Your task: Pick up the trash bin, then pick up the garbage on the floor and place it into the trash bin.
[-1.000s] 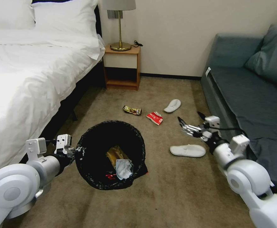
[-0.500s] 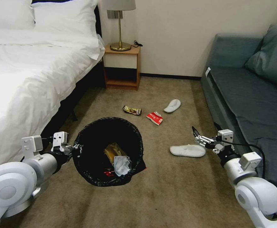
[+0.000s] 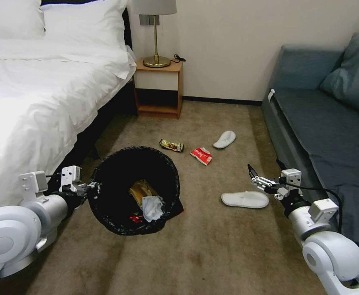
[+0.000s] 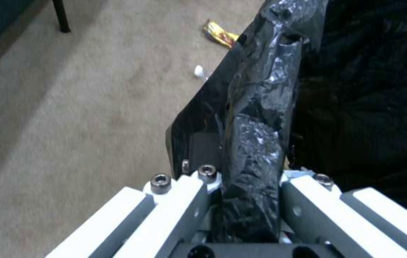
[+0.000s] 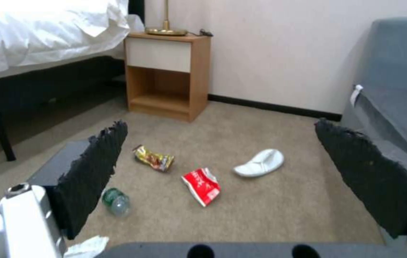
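Note:
The trash bin (image 3: 118,192), lined with a glossy black bag, hangs just above the floor (image 3: 212,246), with my left gripper (image 3: 90,189) shut on its rim (image 4: 253,143). Inside lie a tan paper bag (image 3: 142,189), a crumpled tissue (image 3: 151,207) and a red scrap. My right gripper (image 3: 264,169) is open, well above the carpet beside the near white slipper (image 3: 245,199). Farther on lie a red wrapper (image 3: 201,155) (image 5: 202,185), a gold wrapper (image 3: 171,145) (image 5: 154,157), a second slipper (image 3: 224,139) (image 5: 260,163) and a small bottle (image 5: 116,201).
A bed (image 3: 32,94) with white sheets runs along the left. A blue-grey sofa (image 3: 331,123) lines the right. A wooden nightstand (image 3: 159,88) with a lamp stands against the far wall. Open carpet lies between bed and sofa.
My right gripper has dropped and pulled back toward the near slipper, still open. My left arm has carried the bin a little to the left and farther out.

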